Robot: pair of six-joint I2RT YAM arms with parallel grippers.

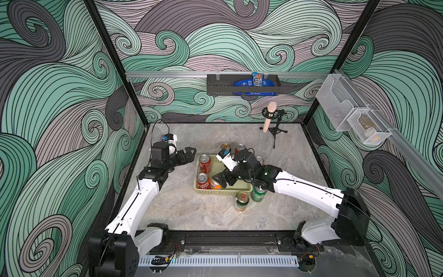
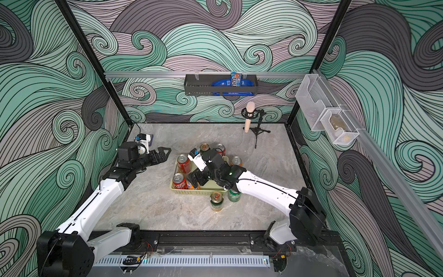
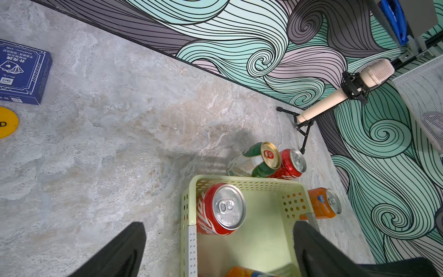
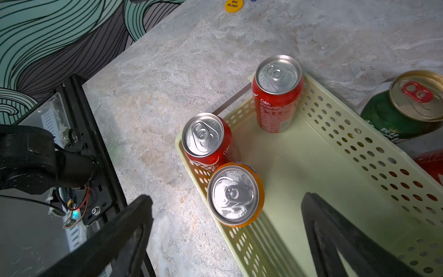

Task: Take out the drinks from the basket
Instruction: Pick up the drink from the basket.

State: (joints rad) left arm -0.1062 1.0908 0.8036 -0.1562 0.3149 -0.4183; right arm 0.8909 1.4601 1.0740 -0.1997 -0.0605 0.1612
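Apparently three drinks (image 4: 275, 96) inside basket (image 4: 311, 163)

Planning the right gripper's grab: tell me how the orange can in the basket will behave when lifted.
The orange can stands upright, so a sideways nudge could tip it. Its smooth round wall may slip, or roll if toppled. It seems to touch a red can, which might shift.

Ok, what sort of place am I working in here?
Most likely a staged robot test booth, not a real shop: swirl-print wall panels on three sides, a microphone on a stand by the back wall, and a marble-look table enclosed by those panels.
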